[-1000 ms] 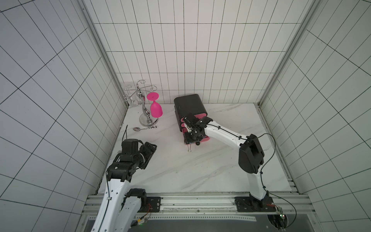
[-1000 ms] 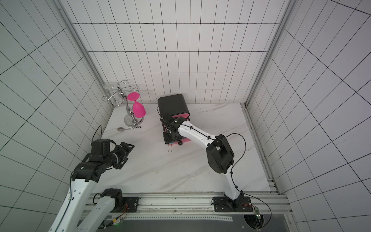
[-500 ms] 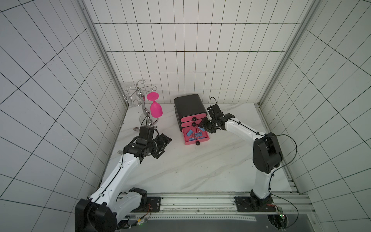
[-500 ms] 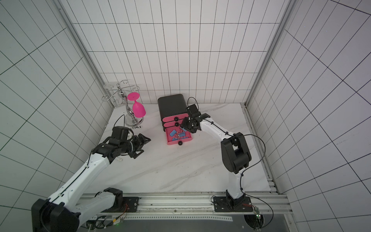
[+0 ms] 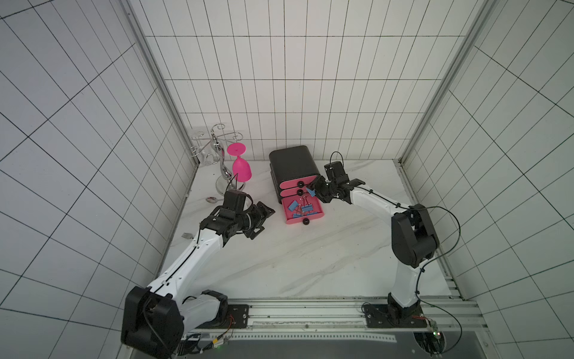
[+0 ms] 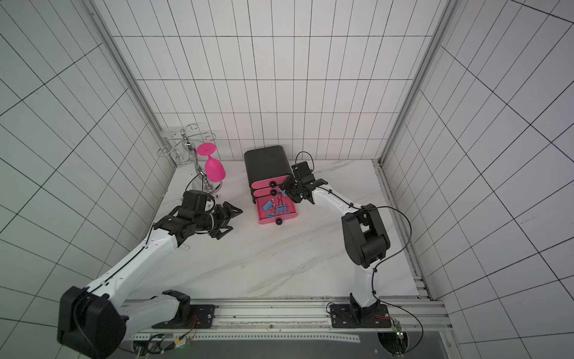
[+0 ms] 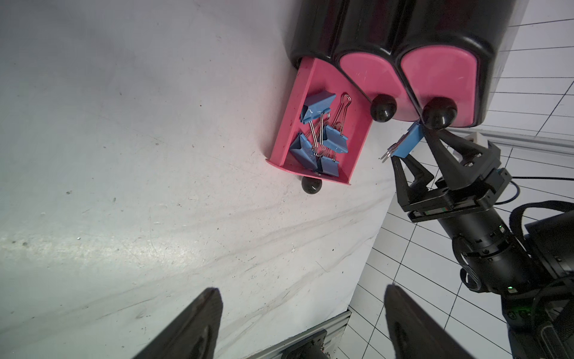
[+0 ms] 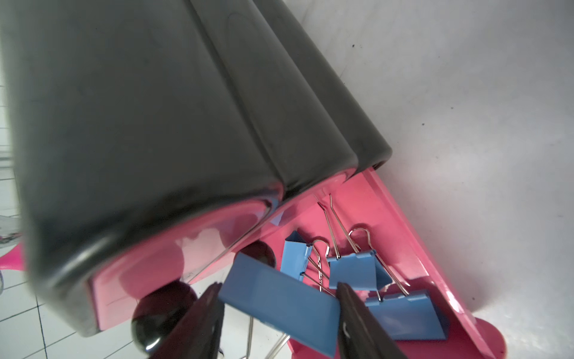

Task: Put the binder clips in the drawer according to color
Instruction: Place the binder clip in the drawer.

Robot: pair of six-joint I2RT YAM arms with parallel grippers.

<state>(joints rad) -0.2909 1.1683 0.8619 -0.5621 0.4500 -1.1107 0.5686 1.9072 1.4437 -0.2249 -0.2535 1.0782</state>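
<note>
— What is nearest to you on the worktop (image 5: 310,258)?

— My left tool (image 5: 263,222) hovers above it. Its fingers stand wide apart and nothing is between them. A small fork (image 5: 186,235) lies beside my left arm, close to the side wall.

— And where are the things of the task?

— Just to the right of the left tool, the lowest drawer (image 7: 313,77) of the black chest (image 5: 293,161) is pulled out. Several blue binder clips (image 5: 301,209) lie inside it in a heap, and their wire handles cross each other.

— What does your right tool do?

— My right tool (image 7: 411,148) is above the inner end of this open drawer, in front of the two upper drawers (image 5: 295,184), which are closed. It grips one blue clip (image 8: 279,304) between its fingers. This clip is in the air and tilted.

— Is something farther away?

— A spoon (image 5: 211,199) lies on the worktop on my left arm's side of the chest. Near the back wall a pink goblet (image 5: 241,169) hangs upside down on a silver wire rack (image 5: 222,161).
</note>
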